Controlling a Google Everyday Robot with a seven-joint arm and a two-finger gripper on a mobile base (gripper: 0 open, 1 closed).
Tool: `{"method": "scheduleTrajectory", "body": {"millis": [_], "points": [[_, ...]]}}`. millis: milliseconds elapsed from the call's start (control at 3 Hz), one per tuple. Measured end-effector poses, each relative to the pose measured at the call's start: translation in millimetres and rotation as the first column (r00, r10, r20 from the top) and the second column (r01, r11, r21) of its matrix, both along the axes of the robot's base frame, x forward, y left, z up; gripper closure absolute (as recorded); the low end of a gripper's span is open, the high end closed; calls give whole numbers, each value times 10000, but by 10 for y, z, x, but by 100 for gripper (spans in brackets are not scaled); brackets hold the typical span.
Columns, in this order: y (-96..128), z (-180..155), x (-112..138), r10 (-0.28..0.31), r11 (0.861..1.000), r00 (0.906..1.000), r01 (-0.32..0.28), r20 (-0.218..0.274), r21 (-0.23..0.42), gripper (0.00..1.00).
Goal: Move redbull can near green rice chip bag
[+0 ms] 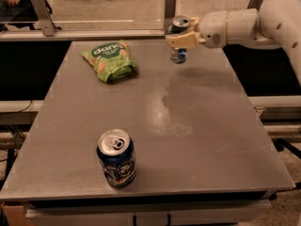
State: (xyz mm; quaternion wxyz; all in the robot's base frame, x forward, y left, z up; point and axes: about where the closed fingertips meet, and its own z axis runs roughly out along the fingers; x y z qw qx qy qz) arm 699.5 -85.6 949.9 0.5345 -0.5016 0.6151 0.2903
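Pinching the slim blue-and-silver redbull can (178,54) just over the far right of the grey desk (211,126), the cream hand (181,40) looks done grasping, but the light-green rice chip bag (109,60) sits apart, so carry-over and set-down remain.

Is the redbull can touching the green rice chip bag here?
Apart. The camera view shows bare table between the redbull can, gripped by the end effector at the far edge, and the green rice chip bag.
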Motion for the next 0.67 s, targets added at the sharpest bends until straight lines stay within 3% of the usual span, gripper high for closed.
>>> {"method": "scheduleTrajectory", "body": {"millis": [333,667], "points": [[485,43,-61,717,9967,9974,-717,17,372,100],[870,-86,-154,1256,9897,9916,-1232,-301,726,100]]}}
